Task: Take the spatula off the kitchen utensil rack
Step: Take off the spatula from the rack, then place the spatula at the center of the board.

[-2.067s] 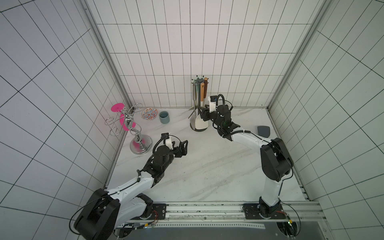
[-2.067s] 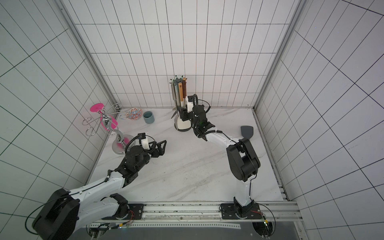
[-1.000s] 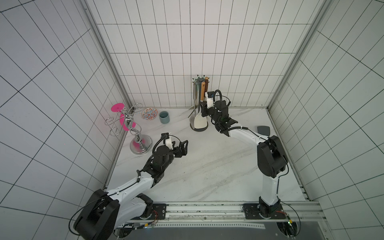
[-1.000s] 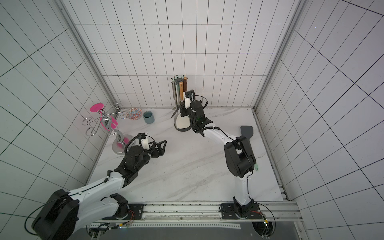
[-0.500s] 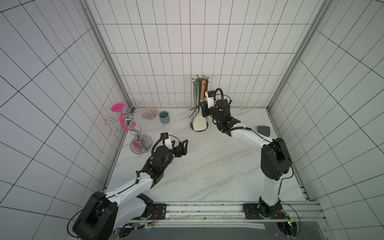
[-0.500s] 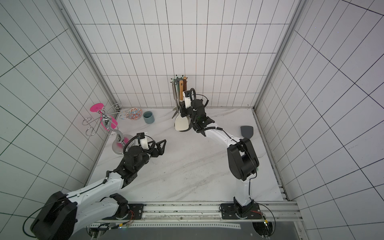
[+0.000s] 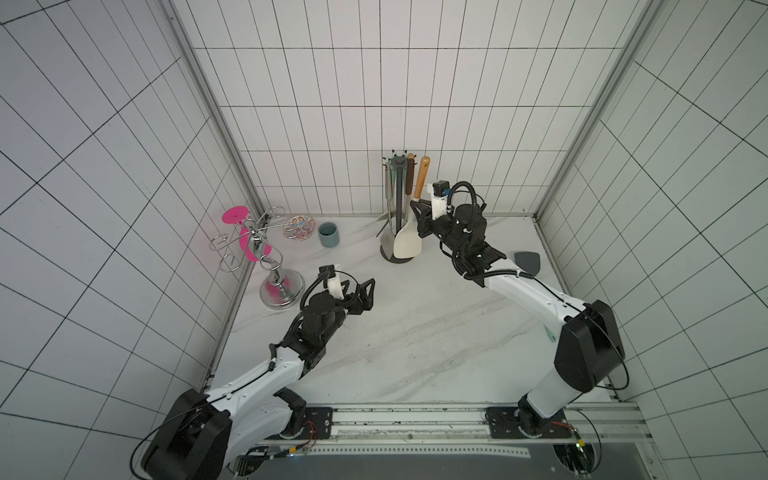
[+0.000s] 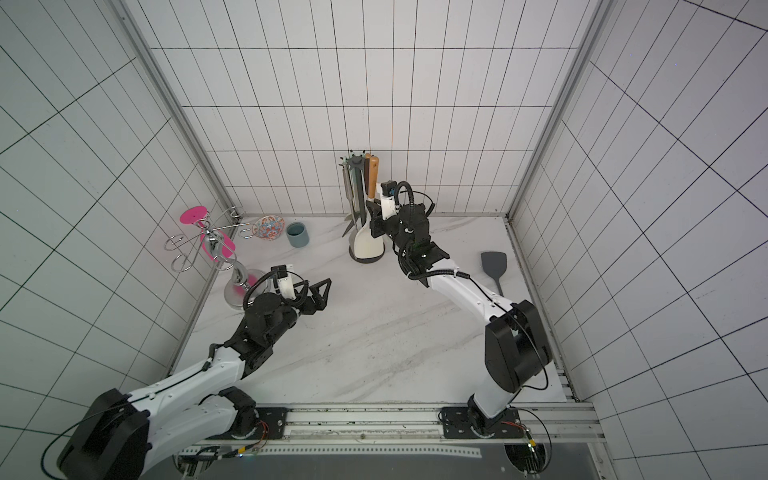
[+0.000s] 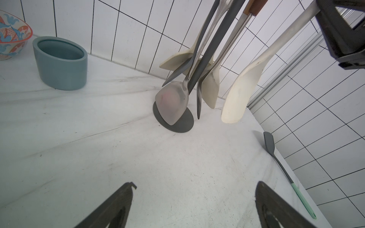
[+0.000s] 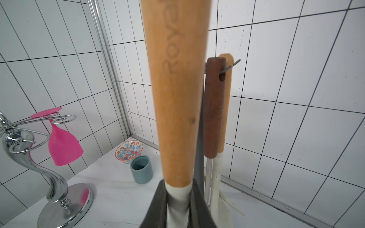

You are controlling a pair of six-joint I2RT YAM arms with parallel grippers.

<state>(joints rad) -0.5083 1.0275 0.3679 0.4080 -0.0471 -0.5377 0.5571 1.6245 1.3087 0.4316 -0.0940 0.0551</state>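
tabletop (image 7: 415,332): white marble look, tiled walls on three sides.

rack (image 7: 399,195): upright at the back wall, round base flat on the tabletop. a steel turner (image 9: 171,104), a brown-handled utensil (image 10: 214,110) and a second cream-bladed one hang from its crown.

chrome stand (image 7: 278,286): near the left wall, well apart from the rack. a pink glass (image 10: 63,146) hangs upside down on one wire arm.

spatula (image 9: 243,86): cream blade, pale wooden handle. held tilted just beside the rack on its right, blade down and off the tabletop. in a top view the handle end (image 7: 424,166) stands apart from the crown hooks. in the left wrist view the blade hangs clear of the base.

right tool (image 10: 178,201): narrow, clamped on the spatula's white neck just below the wood.

left tool (image 9: 196,183): jaws wide, holding nothing, above mid-tabletop, facing the rack.

grey turner (image 8: 493,266): lies flat by the right wall, mint handle tip toward the front.

cup (image 7: 328,235): blue-grey, upright, between rack and stand.

bowl (image 7: 299,227): patterned, upright, just beside the cup.
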